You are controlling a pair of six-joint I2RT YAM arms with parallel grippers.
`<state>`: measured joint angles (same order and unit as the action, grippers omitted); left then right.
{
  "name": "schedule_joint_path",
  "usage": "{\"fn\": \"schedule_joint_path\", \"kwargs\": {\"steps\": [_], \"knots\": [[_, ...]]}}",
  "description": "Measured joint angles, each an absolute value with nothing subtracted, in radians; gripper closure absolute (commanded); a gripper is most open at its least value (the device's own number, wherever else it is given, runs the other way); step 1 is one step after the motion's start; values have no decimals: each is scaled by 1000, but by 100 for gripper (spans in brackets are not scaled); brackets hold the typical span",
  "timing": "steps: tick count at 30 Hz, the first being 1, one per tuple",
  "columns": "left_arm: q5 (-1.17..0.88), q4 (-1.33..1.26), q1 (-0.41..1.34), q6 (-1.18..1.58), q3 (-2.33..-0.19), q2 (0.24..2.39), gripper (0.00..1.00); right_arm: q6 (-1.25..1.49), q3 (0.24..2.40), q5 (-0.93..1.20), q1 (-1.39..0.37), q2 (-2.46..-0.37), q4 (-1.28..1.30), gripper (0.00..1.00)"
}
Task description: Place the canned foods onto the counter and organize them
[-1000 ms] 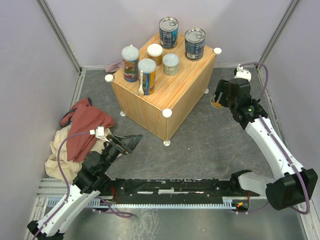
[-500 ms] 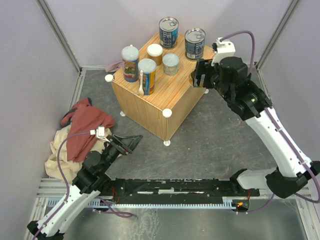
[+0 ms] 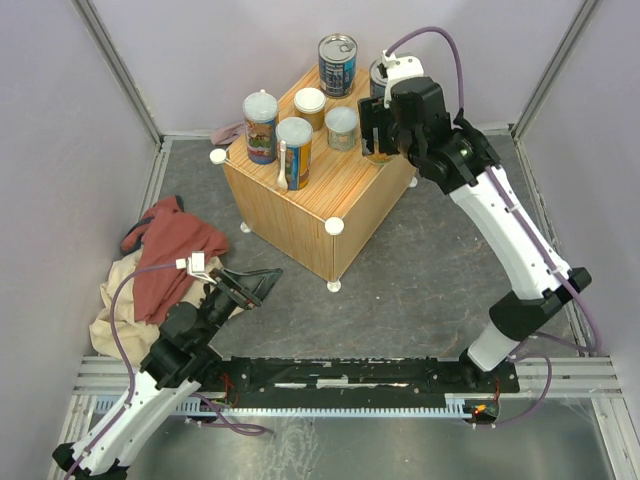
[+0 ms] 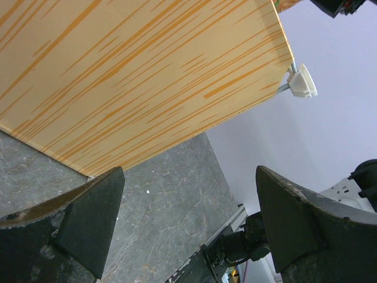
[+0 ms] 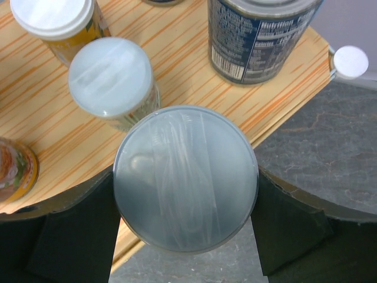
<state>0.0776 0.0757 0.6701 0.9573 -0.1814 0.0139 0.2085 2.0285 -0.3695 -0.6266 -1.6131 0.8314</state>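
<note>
My right gripper [image 3: 378,132] [image 5: 186,203] is shut on a short pale-lidded can [image 5: 186,177], held over the right edge of the wood-grain counter [image 3: 335,190] [image 5: 177,71]. On the counter stand a blue ring-pull can [image 3: 338,64], a second one [image 5: 259,41] partly hidden behind my right wrist, two tall orange-and-blue cans [image 3: 261,126] [image 3: 294,152] and two short pale-lidded cans [image 3: 310,106] [image 3: 342,127]. My left gripper [image 3: 255,285] [image 4: 188,224] stands open and empty low over the floor, facing the counter's side [image 4: 118,76].
A red cloth [image 3: 170,248] lies on a beige cloth [image 3: 112,315] at the left wall, beside my left arm. A pinkish cloth [image 3: 228,132] shows behind the counter. White caps [image 3: 334,226] [image 5: 350,62] mark the counter's corners. Purple walls enclose the grey floor.
My right arm has swung up from the floor right of the counter and leftwards, carrying the pale-lidded can over the counter's right edge. The left arm has stayed still.
</note>
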Motion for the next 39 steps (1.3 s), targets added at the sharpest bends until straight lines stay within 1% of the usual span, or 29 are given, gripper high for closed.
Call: {"fn": "schedule_joint_path", "kwargs": {"steps": [6,12,19,23,24,25,28,30,36,38,39], "knots": [[78,78,670,957,-184,14,2,196,2237,-393,-627,-1740,915,97],[78,89,670,957,-188,14,2,193,2358,-405,-627,-1816,990,96],[78,102,670,957,-191,13,2,193,2390,-405,-627,-1849,1042,94],[78,103,670,957,-191,13,2,193,2390,-405,-627,-1862,1062,90],[78,103,670,957,-191,13,2,193,2390,-404,-626,-1866,1065,87],[78,103,670,957,-191,13,2,193,2390,-404,-627,-1869,1066,82],[78,103,670,957,-191,13,2,193,2390,-402,-626,-1881,1066,59],[78,104,670,957,-191,13,2,193,2390,-400,-626,-1884,1067,48],[79,104,670,957,-191,13,2,193,2374,-399,-624,-1884,1052,23],[79,103,670,957,-191,13,2,193,2368,-397,-622,-1884,1048,17],[79,103,670,957,-191,13,2,193,2366,-397,-622,-1884,1047,17]]}}
